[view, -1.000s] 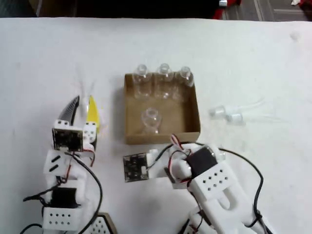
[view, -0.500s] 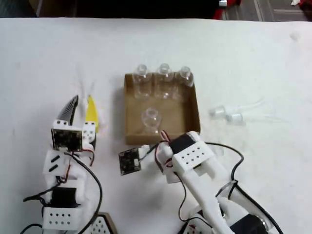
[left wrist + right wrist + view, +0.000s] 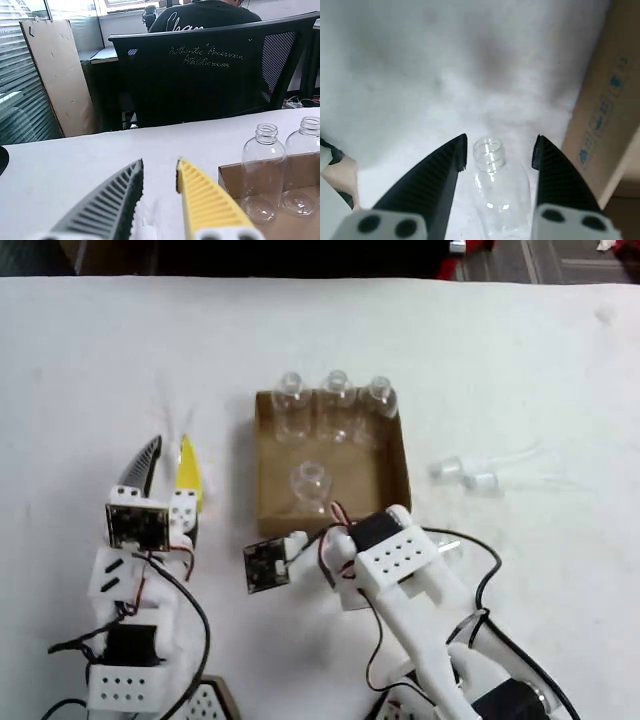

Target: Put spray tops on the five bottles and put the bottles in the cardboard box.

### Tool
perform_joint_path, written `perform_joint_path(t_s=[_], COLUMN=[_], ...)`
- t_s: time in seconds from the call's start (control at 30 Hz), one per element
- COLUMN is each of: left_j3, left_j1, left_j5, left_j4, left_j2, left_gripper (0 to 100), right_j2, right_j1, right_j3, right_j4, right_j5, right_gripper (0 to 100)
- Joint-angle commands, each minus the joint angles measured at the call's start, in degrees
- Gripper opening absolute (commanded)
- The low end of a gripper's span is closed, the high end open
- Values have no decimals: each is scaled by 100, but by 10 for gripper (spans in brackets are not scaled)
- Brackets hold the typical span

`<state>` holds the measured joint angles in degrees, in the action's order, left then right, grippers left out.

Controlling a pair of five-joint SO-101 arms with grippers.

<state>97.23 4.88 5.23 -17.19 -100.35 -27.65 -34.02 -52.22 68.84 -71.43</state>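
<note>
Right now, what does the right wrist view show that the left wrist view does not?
Right wrist view: the open right gripper, one topless bottle between its black fingers, on the white table beside the cardboard box. Left wrist view: the open left gripper, two standing bottles inside that box, a black chair behind. Both: the cardboard box and the white table.

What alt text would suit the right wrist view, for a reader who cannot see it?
The right hand, open, has its two black fingers on either side of a clear bottle without a top, on the white table. The brown wall of the cardboard box stands close beside it.
</note>
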Motion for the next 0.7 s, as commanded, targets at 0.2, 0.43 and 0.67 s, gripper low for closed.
perform_joint_path(t_s=[0.2, 0.43, 0.67], left_j3=[-9, -9, -9], left_j1=[-66, -66, -110], left_j5=[-26, -26, -26], left_j4=[105, 105, 105], left_j2=[-40, -40, -40], left_gripper=[105, 105, 105], right_j2=[356, 356, 356], right_j1=[541, 576, 585], right_j3=[229, 229, 229], right_j4=[84, 57, 57], right_j5=[-519, -554, -554], right_gripper=[191, 144, 36])
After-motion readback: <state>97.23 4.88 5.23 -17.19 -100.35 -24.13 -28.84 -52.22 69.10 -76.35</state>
